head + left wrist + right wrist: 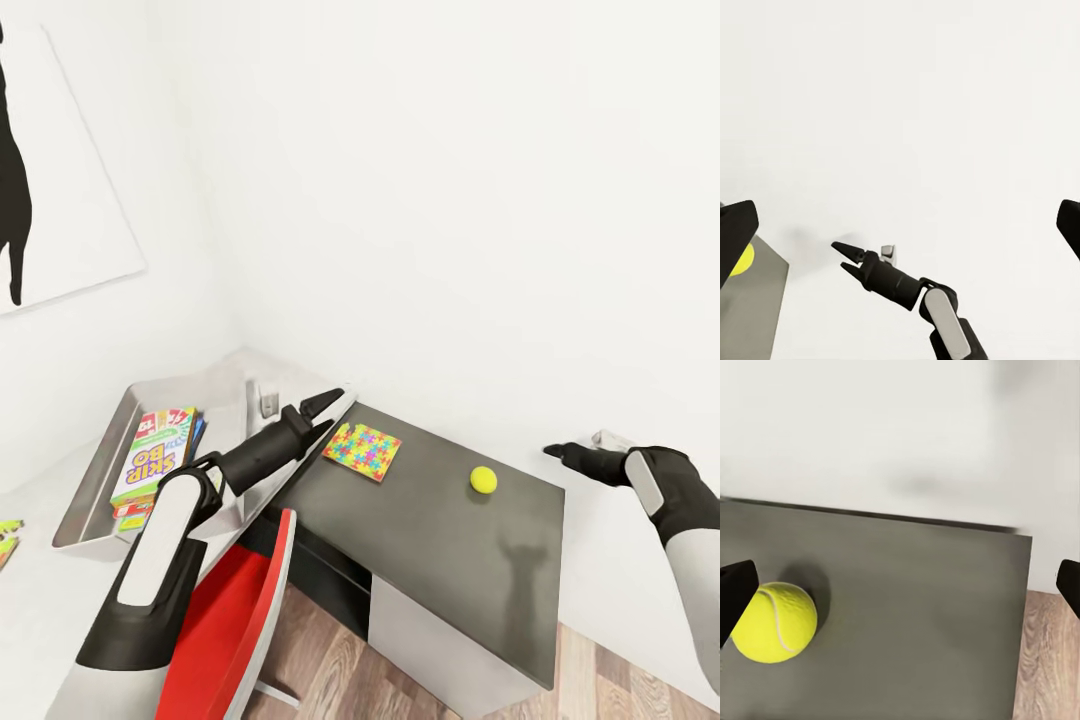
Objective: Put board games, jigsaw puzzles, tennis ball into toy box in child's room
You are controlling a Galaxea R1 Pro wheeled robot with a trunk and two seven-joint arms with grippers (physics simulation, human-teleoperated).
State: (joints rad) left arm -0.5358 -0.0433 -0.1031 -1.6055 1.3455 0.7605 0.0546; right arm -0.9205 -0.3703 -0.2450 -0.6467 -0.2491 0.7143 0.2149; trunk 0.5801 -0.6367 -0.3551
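Tennis ball (483,480) at rest on the dark grey top of the desk (450,560), out in the open, well apart from the jigsaw puzzle (362,451) lying flat nearer the wall corner. Judged light, springy and felt-covered, hence easy to pinch but liable to roll off at a nudge; best taken across its middle from above, fingers on opposite sides. Puzzle judged thin, stiff and hard to lift off a flat surface; probably better slid to the desk edge or caught by a rim. Toy box (100,480) seated on the light grey section, already holding the Skip-Bo game box (152,455) with other boxes beneath. Second puzzle (8,535) glimpsed at the picture's left edge.

Right gripper (585,452) held in the air above the desk's far end, off to the side of the ball, fingers spread wide and empty as shown by the right wrist view, ball (774,621) close to one fingertip. Left gripper (322,402) poised above the join of the two desk tops, near the puzzle, fingers parted and empty. Red chair (235,620) tucked below.
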